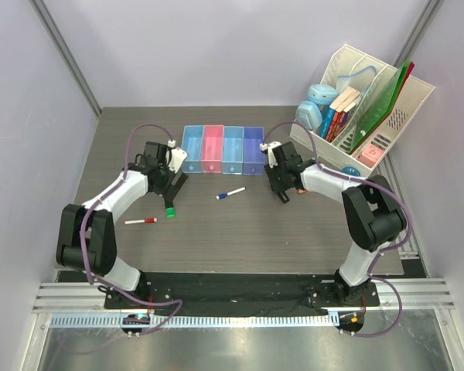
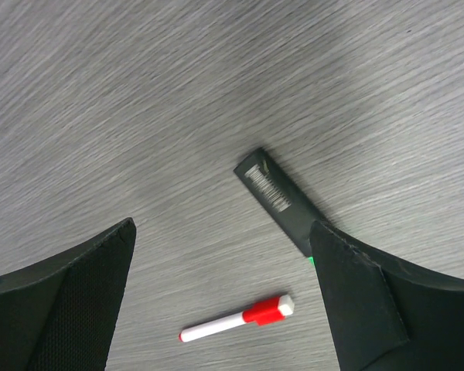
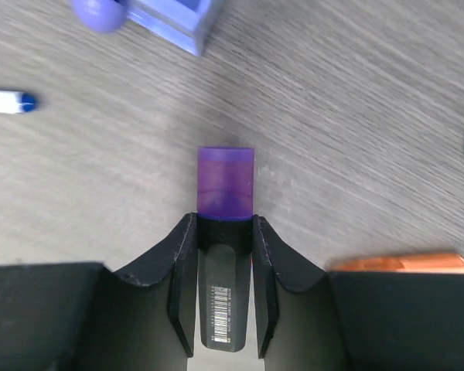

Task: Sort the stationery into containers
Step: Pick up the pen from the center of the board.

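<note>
- Our right gripper [image 3: 224,224] is clamped on the purple highlighter [image 3: 226,185] — off the trays' [image 1: 213,171] right front corner.
- Our left gripper [image 2: 223,228] gapes wide, empty; the green highlighter [image 2: 282,201] and red-capped marker [image 2: 236,318] lie off the trays' left front corner.

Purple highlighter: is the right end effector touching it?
Touching. In the right wrist view, both fingers of the right end effector press against the black barrel of the purple highlighter, with no gap on either side.
</note>
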Robot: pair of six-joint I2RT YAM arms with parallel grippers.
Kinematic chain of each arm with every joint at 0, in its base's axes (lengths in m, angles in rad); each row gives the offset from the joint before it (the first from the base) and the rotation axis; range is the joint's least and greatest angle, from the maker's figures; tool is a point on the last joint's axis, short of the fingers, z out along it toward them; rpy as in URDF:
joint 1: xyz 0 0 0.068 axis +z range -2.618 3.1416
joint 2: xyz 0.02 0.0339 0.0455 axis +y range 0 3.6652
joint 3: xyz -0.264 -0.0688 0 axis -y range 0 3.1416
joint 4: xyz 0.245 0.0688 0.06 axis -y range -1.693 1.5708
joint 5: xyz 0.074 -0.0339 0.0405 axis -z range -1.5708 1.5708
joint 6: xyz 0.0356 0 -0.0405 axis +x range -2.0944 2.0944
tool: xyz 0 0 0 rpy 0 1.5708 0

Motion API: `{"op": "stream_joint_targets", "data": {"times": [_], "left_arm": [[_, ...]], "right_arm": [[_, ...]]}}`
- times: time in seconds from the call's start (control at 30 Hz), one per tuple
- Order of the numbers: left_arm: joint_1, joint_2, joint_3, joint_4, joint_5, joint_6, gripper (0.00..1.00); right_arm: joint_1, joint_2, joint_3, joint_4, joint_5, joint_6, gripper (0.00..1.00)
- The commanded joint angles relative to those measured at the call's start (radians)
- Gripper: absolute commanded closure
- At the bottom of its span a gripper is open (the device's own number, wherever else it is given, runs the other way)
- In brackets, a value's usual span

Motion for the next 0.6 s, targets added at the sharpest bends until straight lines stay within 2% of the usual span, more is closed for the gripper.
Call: {"op": "stream_joint_targets", "data": {"times": [0.0, 0.13, 0.27, 0.57], "left_arm": [[0.023, -0.049, -0.014, 0.008, 0.041, 0.047, 0.07], [0.032, -0.043, -0.013, -0.007, 0.079, 0.077, 0.07], [0.037, -0.051, -0.034, -0.001, 0.143, 0.180, 0.06], [0.042, -0.048, -0.037, 0.036, 0.162, 0.421, 0.03]], "right_arm": [[0.006, -0.152, 0.092, -0.050, -0.045, 0.033, 0.99], [0.006, -0.166, 0.157, -0.051, -0.087, 0.057, 0.99], [0.006, -0.116, 0.250, -0.027, -0.088, 0.071, 0.99], [0.008, 0.144, 0.479, 0.041, -0.098, 0.105, 0.99]]}}
